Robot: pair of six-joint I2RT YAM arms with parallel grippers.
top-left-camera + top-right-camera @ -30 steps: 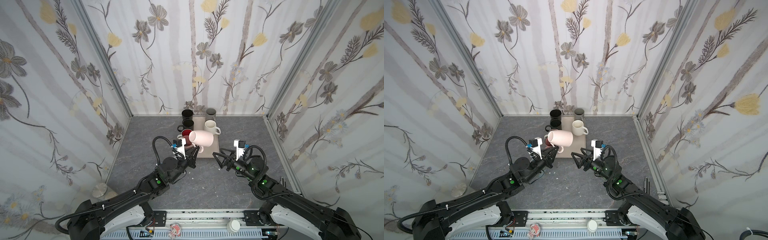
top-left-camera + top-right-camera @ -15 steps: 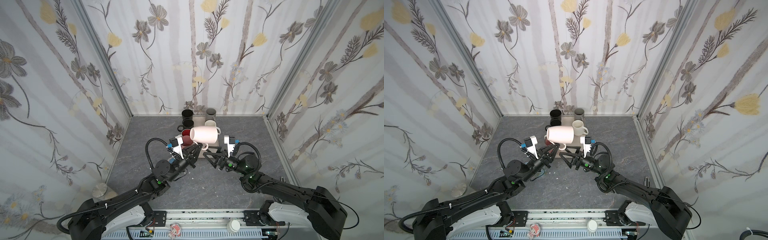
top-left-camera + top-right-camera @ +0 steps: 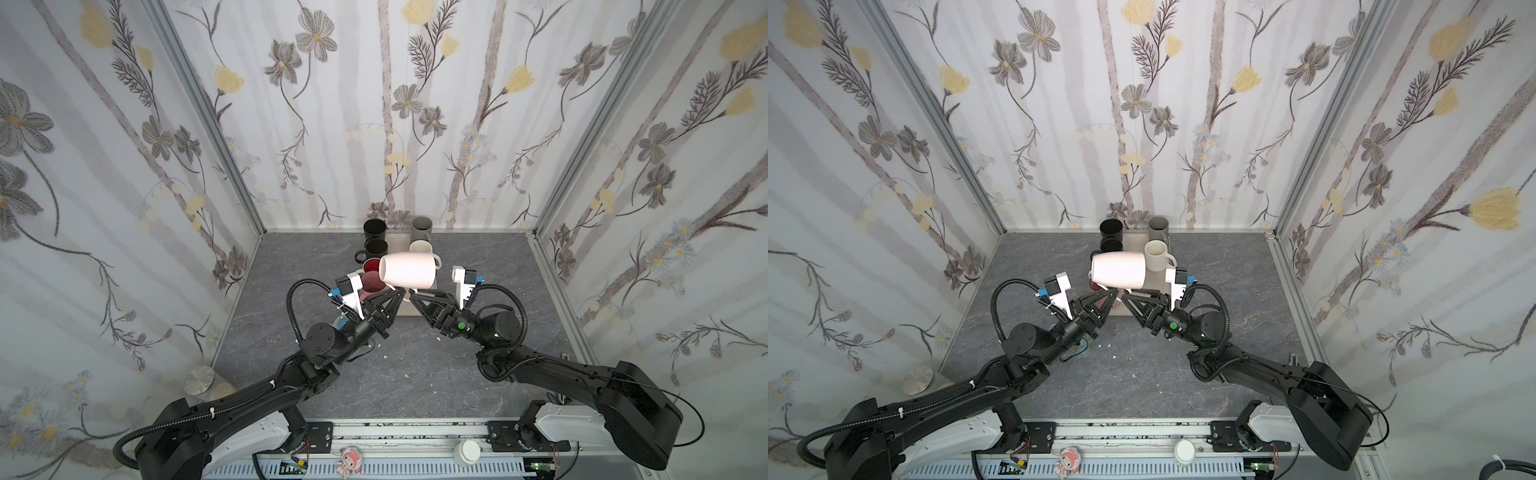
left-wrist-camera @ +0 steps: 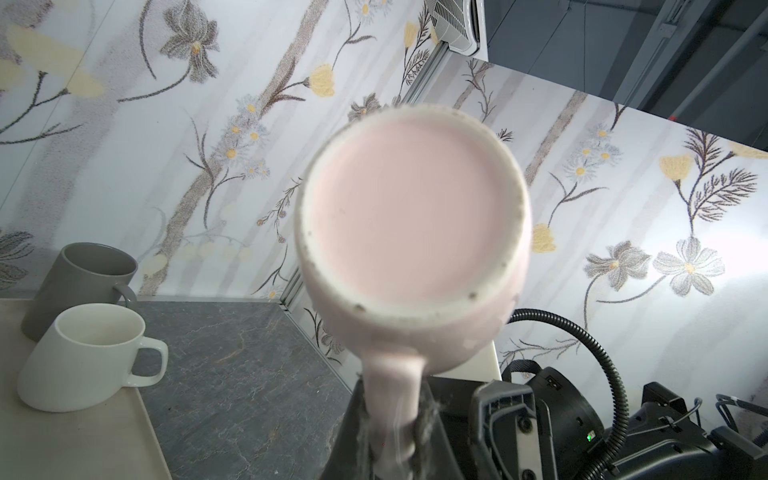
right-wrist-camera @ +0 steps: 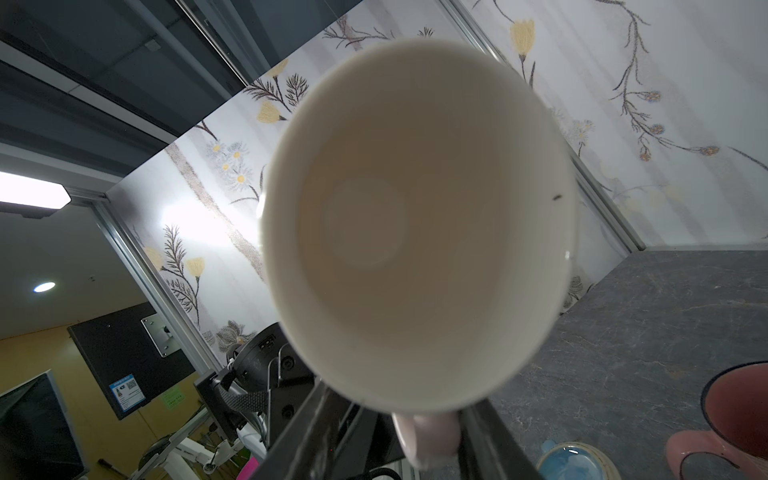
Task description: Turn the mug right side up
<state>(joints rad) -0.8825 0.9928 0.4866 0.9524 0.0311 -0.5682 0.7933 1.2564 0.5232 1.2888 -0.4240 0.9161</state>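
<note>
Top views: pink mug (image 3: 409, 270) (image 3: 1119, 270) hangs in the air on its side, over the near half of the tray (image 3: 405, 311) (image 3: 1133, 245)
Mug attitude: base turned towards the left arm, mouth towards the right arm, handle on the side nearest the arms
Left arm: left gripper (image 3: 401, 294) (image 3: 1113, 293) clamped tight on the mug's handle, above the tray's near edge
Left wrist view: flat pink base of the mug (image 4: 411, 232) faces the lens; the handle runs down between the two fingers of the left gripper (image 4: 390, 436)
Right arm: right gripper (image 3: 415, 296) (image 3: 1126, 297) meets the left one tip to tip over the tray's near edge, jaws set either side of the same handle; whether they press on it cannot be told
Right wrist view: cream inside of the mug (image 5: 415, 224) faces the lens, handle between the right gripper's fingers (image 5: 399, 428)
Tray, far left: two black mugs (image 3: 375, 228), mouths up
Tray, far right: grey mug (image 3: 422, 226), with a white mug (image 3: 420, 247) just in front of it, both mouths up
Tray, near left: dark red mug (image 3: 372, 282), partly hidden under the pink mug
Tray itself: lies on the grey stone-patterned tabletop (image 3: 478, 270), against the back wall
</note>
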